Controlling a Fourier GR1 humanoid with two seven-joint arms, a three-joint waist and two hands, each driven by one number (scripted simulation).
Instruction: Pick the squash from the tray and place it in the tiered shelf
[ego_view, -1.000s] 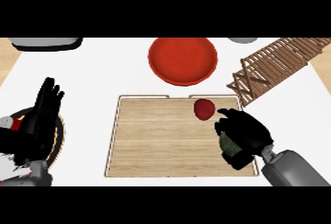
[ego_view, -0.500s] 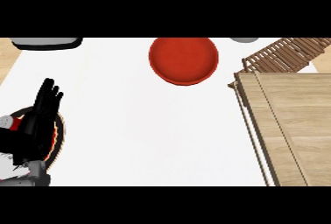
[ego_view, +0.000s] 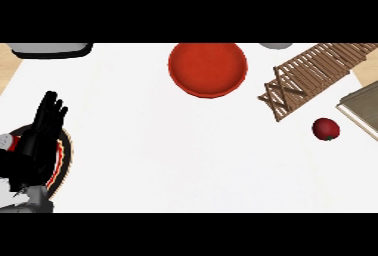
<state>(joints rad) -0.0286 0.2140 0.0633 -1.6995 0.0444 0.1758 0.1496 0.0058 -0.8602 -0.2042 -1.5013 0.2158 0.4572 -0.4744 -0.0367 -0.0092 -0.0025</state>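
Resting at the bench's (ego_view: 184, 150) left edge, the left hand (ego_view: 40, 135) has its fingers straight and pressed together, pointing up | red plate (ego_view: 207, 69) left of the tiered shelf (ego_view: 310, 75) | squash (ego_view: 325, 128) lying on the bench just below the tiered shelf | tray (ego_view: 363, 111) tilted right of the squash, close beside it

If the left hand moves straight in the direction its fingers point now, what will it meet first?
The left hand points toward the far edge of the counter. The way looks free until the grey object at the far left, though depth is hard to judge.
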